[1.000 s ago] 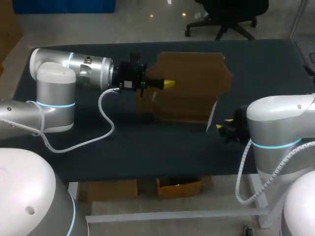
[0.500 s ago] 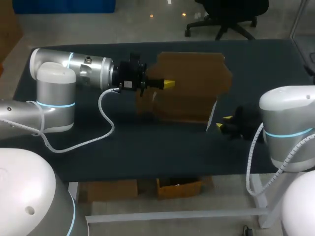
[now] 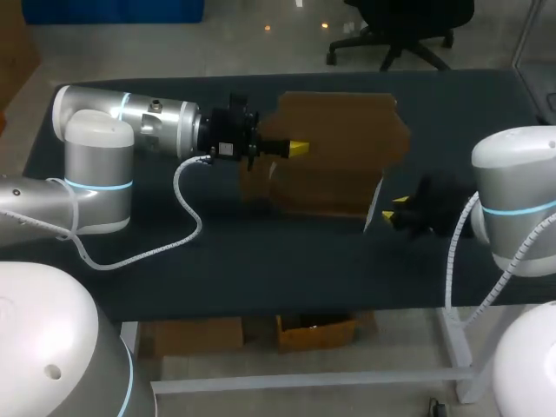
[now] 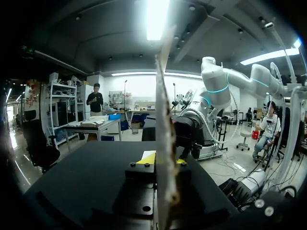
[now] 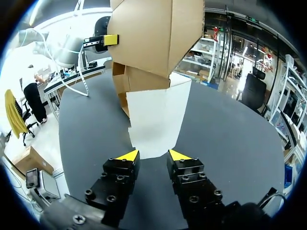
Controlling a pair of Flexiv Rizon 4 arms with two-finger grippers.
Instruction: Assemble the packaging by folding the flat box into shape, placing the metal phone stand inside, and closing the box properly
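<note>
The brown cardboard box (image 3: pixel 343 148) stands partly folded in the middle of the dark table, and a white flap (image 3: pixel 373 211) hangs at its right front corner. My left gripper (image 3: pixel 295 148) is shut on the box's left panel, which shows edge-on (image 4: pixel 165 143) between its yellow fingertips (image 4: pixel 147 158). My right gripper (image 3: pixel 400 211) sits just right of the white flap. In the right wrist view that gripper (image 5: pixel 152 155) is open, with the white flap (image 5: pixel 158 117) right ahead of its tips and the brown box (image 5: pixel 153 33) rising beyond. No metal phone stand is in view.
The left arm's white cable (image 3: pixel 187 221) loops over the table (image 3: pixel 261 261) to the left of the box. My right arm (image 4: pixel 216 91) shows beyond the panel in the left wrist view. Bare dark tabletop (image 5: pixel 230 134) lies beside the right gripper.
My right arm has swung toward the right edge, and its gripper has shifted slightly farther back beside the white flap. The left arm and the box have stayed put.
</note>
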